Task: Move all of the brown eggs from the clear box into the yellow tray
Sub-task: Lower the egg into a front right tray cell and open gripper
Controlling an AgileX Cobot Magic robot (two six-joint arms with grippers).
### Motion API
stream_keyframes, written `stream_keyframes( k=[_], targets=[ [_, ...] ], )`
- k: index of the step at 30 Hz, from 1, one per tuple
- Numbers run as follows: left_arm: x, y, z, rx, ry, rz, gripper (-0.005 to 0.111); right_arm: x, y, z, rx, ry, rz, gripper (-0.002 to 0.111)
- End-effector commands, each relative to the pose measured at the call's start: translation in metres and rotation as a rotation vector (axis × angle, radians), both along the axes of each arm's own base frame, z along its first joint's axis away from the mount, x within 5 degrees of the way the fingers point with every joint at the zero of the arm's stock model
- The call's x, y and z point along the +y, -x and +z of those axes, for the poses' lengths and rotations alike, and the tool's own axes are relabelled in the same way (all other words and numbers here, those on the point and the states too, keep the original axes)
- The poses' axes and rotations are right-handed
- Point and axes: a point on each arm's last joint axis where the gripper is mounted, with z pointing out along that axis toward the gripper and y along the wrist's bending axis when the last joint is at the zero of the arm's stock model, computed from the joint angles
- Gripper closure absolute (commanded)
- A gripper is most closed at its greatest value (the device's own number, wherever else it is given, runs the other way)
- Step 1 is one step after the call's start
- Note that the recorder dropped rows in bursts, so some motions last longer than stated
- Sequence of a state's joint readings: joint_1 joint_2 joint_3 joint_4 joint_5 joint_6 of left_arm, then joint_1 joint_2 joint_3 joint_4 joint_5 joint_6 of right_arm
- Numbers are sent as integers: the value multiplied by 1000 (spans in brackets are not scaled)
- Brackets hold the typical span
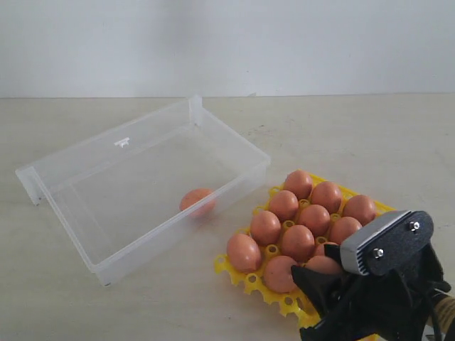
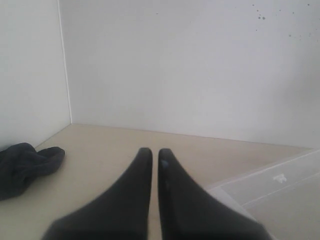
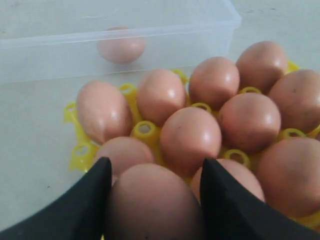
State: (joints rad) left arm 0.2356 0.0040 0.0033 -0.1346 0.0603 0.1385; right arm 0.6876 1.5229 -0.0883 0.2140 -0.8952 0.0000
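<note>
Done: about ten brown eggs [image 1: 297,241] sit in the cups of the yellow tray [image 1: 250,280], filling most of what you can see of it.
In hand: your right claw [image 3: 155,167] is clamped on one held egg [image 3: 152,205], a finger on each side, at the tray's near edge. You cannot tell whether it rests in a cup yet.
Left in the box: one lone egg [image 1: 197,201] lies on the floor of the clear box [image 1: 121,192], close to the wall that faces the tray.
Left claw: your left claw [image 2: 154,151] has its fingers together, with only a thin slit between them. It holds nothing and points at the wall, with a dark cloth [image 2: 25,167] off to one side.
Progress: by my judgement you are nearly finished: seat this egg, then fetch the lone one.
Free cups: the right claw hides the tray's near corner, so you cannot count them.
</note>
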Motion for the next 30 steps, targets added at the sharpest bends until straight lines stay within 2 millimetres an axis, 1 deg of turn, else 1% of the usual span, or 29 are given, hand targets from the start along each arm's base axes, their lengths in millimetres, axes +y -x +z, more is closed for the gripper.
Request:
stream_keyframes(
  k=[1,6,16,30],
  targets=[
    [0,1,2,-15,-6,0,103,5,2,-7,1,-5,58,108],
    [0,0,2,-13,-6,0,103,6,0,-11,-2,-1,54,108],
    [0,0,2,-13,-6,0,103,5,0,-11,3,-4,47,108],
    [0,1,2,-15,-6,0,103,8,1,-11,-22,37,102,107]
  ],
)
